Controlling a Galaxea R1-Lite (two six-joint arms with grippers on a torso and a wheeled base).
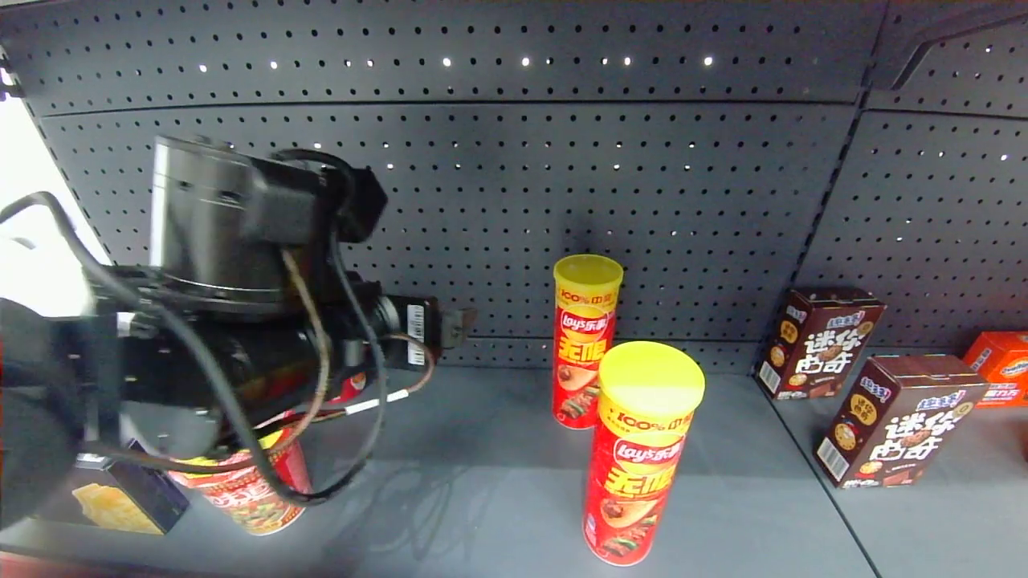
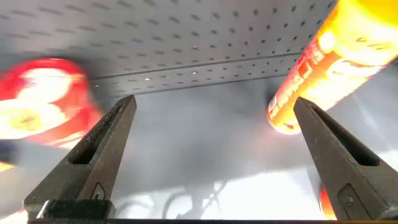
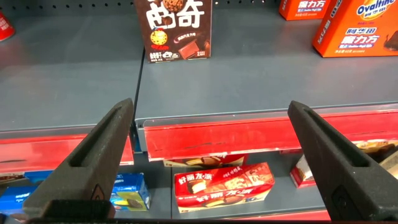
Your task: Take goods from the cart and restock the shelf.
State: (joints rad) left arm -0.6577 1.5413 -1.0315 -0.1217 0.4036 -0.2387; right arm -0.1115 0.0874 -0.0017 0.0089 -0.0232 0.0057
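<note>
left gripper (image 2: 212, 102), jaws apart and empty, hangs over the shelf (image 1: 482, 482); a noodle cup (image 1: 257, 494) stands just beneath — a careless pull-back could clip and topple that cup. right gripper (image 3: 211, 104) gapes too.

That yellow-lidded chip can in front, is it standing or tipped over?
Standing: the chip can rests on its base on the shelf, lid up.

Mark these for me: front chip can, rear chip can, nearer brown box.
front chip can (image 1: 638, 474), head view, on the red label mid-body.
rear chip can (image 1: 584, 353), head view, on the red label below the yellow lid.
nearer brown box (image 1: 903, 429), head view, on the printed front face.
</note>
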